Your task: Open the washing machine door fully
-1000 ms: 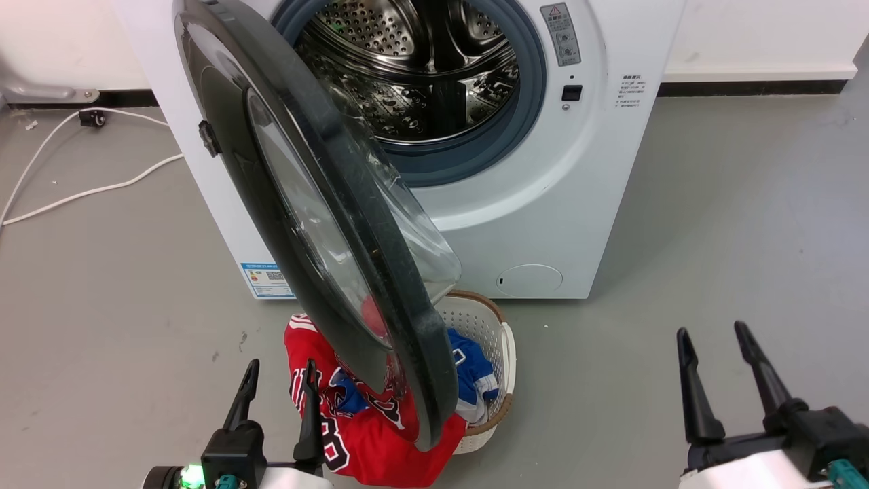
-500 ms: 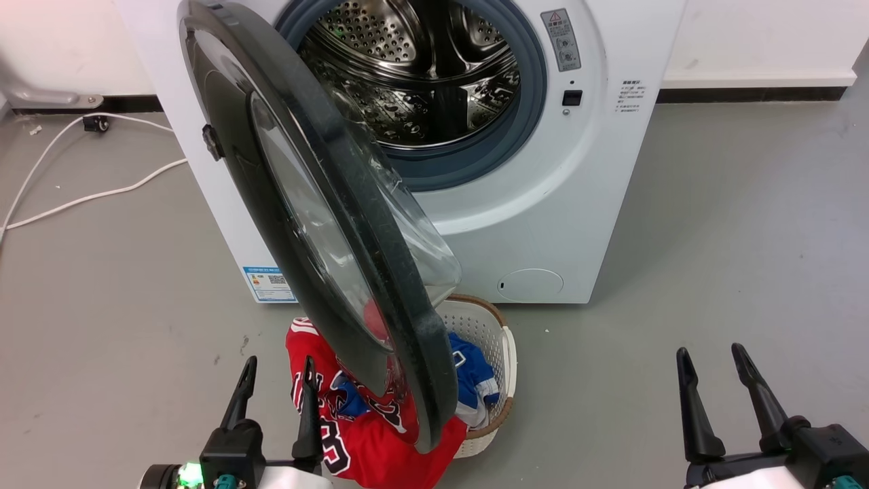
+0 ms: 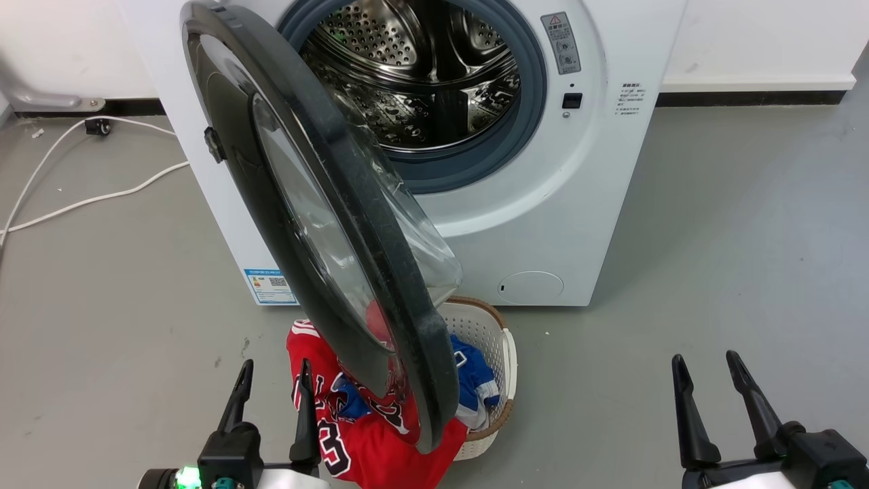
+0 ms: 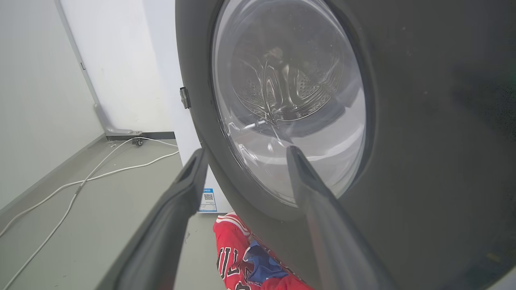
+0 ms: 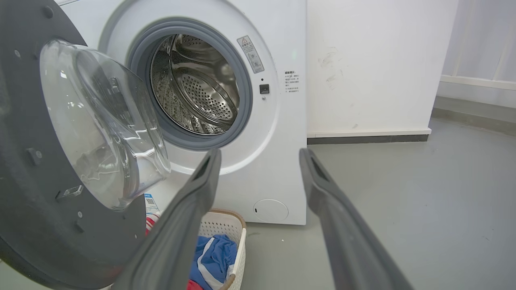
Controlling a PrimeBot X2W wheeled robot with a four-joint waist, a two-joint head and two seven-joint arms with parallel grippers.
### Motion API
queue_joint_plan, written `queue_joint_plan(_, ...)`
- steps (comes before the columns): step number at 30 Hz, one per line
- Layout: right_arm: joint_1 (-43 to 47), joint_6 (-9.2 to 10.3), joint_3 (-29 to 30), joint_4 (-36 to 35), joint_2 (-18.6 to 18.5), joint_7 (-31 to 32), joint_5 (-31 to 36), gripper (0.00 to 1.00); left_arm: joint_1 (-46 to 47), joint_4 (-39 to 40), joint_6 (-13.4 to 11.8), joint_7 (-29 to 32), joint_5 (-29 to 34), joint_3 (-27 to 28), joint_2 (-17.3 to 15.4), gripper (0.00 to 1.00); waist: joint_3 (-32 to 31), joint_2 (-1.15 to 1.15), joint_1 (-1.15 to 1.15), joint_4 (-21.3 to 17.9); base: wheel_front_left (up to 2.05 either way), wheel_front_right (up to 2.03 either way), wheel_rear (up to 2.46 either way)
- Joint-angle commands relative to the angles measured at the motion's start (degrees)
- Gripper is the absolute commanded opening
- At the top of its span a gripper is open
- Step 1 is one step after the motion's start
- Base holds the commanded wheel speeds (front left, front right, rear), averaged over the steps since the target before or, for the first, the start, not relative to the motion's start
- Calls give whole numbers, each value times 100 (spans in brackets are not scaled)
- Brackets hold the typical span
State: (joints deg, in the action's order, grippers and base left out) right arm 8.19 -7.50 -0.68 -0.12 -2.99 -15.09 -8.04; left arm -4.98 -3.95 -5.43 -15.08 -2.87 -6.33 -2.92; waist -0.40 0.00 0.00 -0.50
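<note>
Here, in the head view, the washing machine door point(image 3: 326, 224) stands swung out from the washing machine point(image 3: 543, 204), above a laundry basket point(image 3: 499, 339) holding a red jersey point(image 3: 366, 441). The left gripper point(image 3: 275, 363) at 7 o'clock and the right gripper point(image 3: 704, 356) at 5 o'clock both spread wide, holding nothing. The left wrist view has the door's outer face close ahead. In the right wrist view, its glass bowl sits at 9 o'clock.

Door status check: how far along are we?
Done: the washing machine door is unlatched and swung roughly halfway, exposing the drum. In hand: nothing; left gripper and right gripper are open, neither holding the door. Left: swing it wider until fully open.
</note>
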Motion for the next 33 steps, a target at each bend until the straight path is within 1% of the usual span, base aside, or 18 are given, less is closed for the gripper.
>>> queue_joint_plan(1, -10, 1, -10, 10, 21, -10, -8, 100, -57, 20, -31, -15, -44, 27, 6, 100, -3, 0, 0, 1, 0, 0, 0)
queue_joint_plan(3, -15, 1, -11, 22, 21, -10, 1, 100, -59, 18, -39, -15, -60, 30, 7, 100, -10, 0, 0, 0, 0, 0, 0)
queue_joint_plan(4, -19, 1, -12, 28, 21, -10, 11, 100, -54, 44, -50, -14, -79, 44, 6, 47, -14, 0, 0, -1, 0, 0, 0)
queue_joint_plan(5, -24, 1, -14, 32, 21, -10, 27, 100, -41, 84, -69, -15, -81, 66, 5, 16, -17, 0, 0, -1, 0, 0, 0)
queue_joint_plan(6, -31, 1, -16, 32, 21, -10, 43, 100, -36, 110, -77, -15, -74, 77, 6, 0, -21, 0, 0, -2, 0, 0, 0)
queue_joint_plan(10, -49, 1, 5, 28, 21, -10, 46, 100, 58, 334, -84, -14, -49, 193, 6, 0, -38, 0, 0, 5, 0, 0, 0)
queue_joint_plan(14, -65, 1, 15, 37, 21, -10, 50, 100, 241, 732, -79, -14, 5, 284, 6, 0, -52, 0, 0, 21, 0, 0, 0)
queue_joint_plan(20, -75, 1, -15, 40, 21, -10, 50, 100, 616, 1480, 83, -14, 184, 279, -22, 0, -66, 0, 0, 4, 0, 0, 0)
queue_joint_plan(26, -100, 1, -43, 49, 21, -11, 47, 100, 966, 2107, 298, -14, 339, -176, -23, 0, -75, 0, 0, -30, 0, 0, 0)
queue_joint_plan(30, -108, 1, -53, 37, 21, -10, 44, 100, 1172, 2287, 438, -14, 362, -595, -16, 0, -68, 0, 0, -52, 0, 0, 0)
queue_joint_plan(33, -100, 1, -59, 31, 21, -10, 34, 100, 1319, 2378, 474, -14, 343, -888, -11, 0, -63, 0, 0, -73, 0, 0, 0)
